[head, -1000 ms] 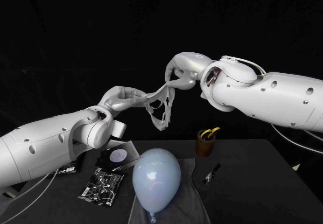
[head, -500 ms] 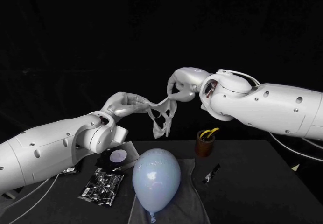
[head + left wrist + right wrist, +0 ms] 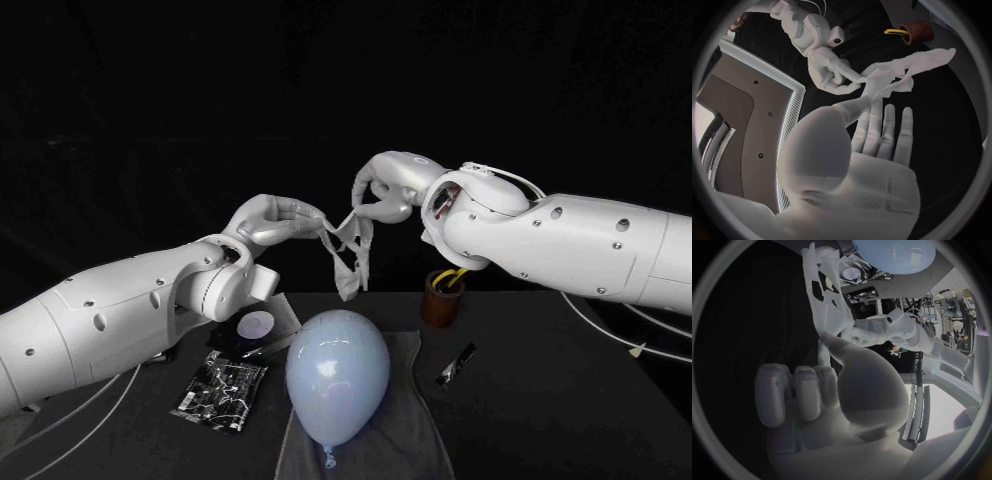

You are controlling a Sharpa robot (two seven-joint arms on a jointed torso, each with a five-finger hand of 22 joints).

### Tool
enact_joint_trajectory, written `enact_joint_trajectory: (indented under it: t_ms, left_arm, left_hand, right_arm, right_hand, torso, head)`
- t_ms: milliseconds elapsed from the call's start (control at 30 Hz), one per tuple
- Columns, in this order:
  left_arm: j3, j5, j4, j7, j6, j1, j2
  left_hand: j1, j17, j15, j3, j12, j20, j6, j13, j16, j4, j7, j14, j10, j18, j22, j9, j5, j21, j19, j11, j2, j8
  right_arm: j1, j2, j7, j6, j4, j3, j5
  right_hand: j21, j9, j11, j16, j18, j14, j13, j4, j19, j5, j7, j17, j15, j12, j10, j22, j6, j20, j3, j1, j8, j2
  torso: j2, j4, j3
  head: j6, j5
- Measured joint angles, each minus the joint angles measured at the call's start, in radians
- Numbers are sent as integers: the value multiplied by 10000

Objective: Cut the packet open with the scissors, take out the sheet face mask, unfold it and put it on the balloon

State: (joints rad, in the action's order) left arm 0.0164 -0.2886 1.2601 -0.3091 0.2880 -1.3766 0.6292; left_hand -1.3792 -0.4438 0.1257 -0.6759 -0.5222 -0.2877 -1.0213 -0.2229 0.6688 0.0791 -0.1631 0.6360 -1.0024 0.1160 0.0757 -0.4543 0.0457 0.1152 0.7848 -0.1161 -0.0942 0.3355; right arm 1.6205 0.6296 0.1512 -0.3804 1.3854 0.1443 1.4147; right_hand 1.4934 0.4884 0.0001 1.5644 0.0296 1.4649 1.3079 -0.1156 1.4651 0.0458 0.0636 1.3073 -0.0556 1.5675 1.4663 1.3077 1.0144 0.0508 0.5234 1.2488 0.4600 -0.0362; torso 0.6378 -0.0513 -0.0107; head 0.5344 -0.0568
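Note:
The white sheet face mask (image 3: 348, 250) hangs in the air, partly unfolded, with its cut-outs showing. My left hand (image 3: 278, 221) pinches one upper edge and my right hand (image 3: 387, 194) pinches the other. The mask's lower end dangles just above the top of the pale blue balloon (image 3: 335, 372), which lies on a grey cloth (image 3: 408, 425). The opened packet (image 3: 221, 389) lies on the table to the balloon's left. In the left wrist view the mask (image 3: 904, 67) stretches between my left hand (image 3: 873, 135) and my right hand (image 3: 826, 70). In the right wrist view the mask (image 3: 826, 295) rises from my right hand (image 3: 817, 390) towards the balloon (image 3: 895, 252).
A brown cup (image 3: 441, 303) holding yellow-handled scissors stands behind the balloon on the right, partly covered by my right arm. A small dark strip (image 3: 456, 365) lies right of the cloth. A round disc (image 3: 255, 325) sits behind the packet.
Both hands have come down and closer together with the mask. Its lower end now hangs nearer the balloon's top.

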Motion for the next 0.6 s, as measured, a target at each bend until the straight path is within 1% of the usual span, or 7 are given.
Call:
enact_joint_trajectory:
  t_ms: [67, 200, 233, 367, 400, 533, 600]
  left_arm:
    - [-110, -11, -6, -27, 17, -13, 30]
    - [873, -68, 3, -35, 12, -636, 47]
    - [881, -71, 59, -23, 4, -609, 59]
    - [-15, -94, 279, -34, 4, -30, 61]
    - [-71, -110, 282, -46, 8, 15, 58]
    - [520, -155, 90, -31, 12, -354, 87]
    - [202, -159, 77, -23, 27, -368, 156]
  left_hand:
    - [-15, 30, 0, -35, 0, 0, 1, 11, 0, 35, 0, 0, 0, 0, 0, 0, 0, 0, 0, 0, 15, 0]
    - [-21, 83, -21, 18, 1, 21, -2, 21, 78, -18, 6, -20, -23, -2, 0, 0, 0, 0, -22, 22, 21, 0]
    - [-22, 97, -21, 19, 1, 21, -4, 31, 78, -18, 7, -20, -24, -3, 0, 0, 0, 0, -22, 23, 21, 0]
    - [-22, 168, -21, -43, 43, 21, 11, 75, 78, 44, 22, -20, -24, -3, 0, 0, 0, 0, -22, 23, 20, 0]
    - [-22, 188, -53, -82, 44, 58, 12, 81, 78, 83, 23, -52, -23, 1, -1, 0, 0, 0, -60, 22, 21, 0]
    - [-23, 251, -17, -53, 45, 31, 14, 100, 193, 54, 23, -16, -114, 82, 3, 0, 0, -1, -33, 32, 20, -2]
    - [-23, 297, -17, -56, 45, 15, 14, 121, 194, 57, 24, -16, -114, 83, 17, 0, 0, 48, -17, 32, 20, -34]
  right_arm:
    - [17, 42, -23, -235, -74, -173, -62]
    - [151, 129, -96, -449, -96, -54, -373]
    - [135, 130, -103, -448, -75, 10, -438]
    - [-69, 61, -116, -538, 54, -102, -507]
    - [-77, 45, -118, -574, 52, -137, -507]
    - [3, 76, -138, -587, -2, -34, -541]
    - [2, 106, -145, -598, 8, -107, -547]
  right_hand:
    - [71, 0, 0, 23, -1, 0, 1, 0, -9, -1, 1, 1, 0, 0, 0, -2, -3, 9, 0, 0, 0, 0]
    - [68, 4, 0, 29, -1, -1, 2, 1, -11, -1, 18, 2, 1, -1, 0, -4, -4, 10, 1, 0, 1, 0]
    - [12, 4, 0, 29, -1, -1, 3, 13, -12, -1, 24, 2, 1, -1, 0, -4, 0, 10, 13, 0, 1, 0]
    - [21, 6, 0, 29, -1, -2, 3, -1, -8, -3, 35, 9, 2, -2, 0, -3, 9, 7, 56, 0, 0, 0]
    - [71, 7, 0, 29, -2, -2, 3, -14, 1, -15, 35, 9, 2, -3, 0, -2, 9, -2, 72, 40, -1, -40]
    - [25, 81, 1, 28, -1, -2, 2, -14, 22, -19, 47, 9, 2, -4, -1, 0, -3, -26, 74, 39, -6, -39]
    - [15, 81, 1, 24, -1, -2, 1, 11, 22, -20, 47, 8, 2, -8, -1, 2, -4, -27, 100, 39, -8, -39]
  torso:
    - [17, -12, -5]
    - [35, -26, -1]
    - [36, -30, -7]
    - [91, -18, -7]
    - [102, -18, -7]
    - [64, -18, -7]
    - [56, -12, -8]
  head:
    - [-12, -25]
    - [-61, -51]
    - [-61, -36]
    - [-35, -25]
    - [-74, -50]
    - [-138, -18]
    - [-37, -4]
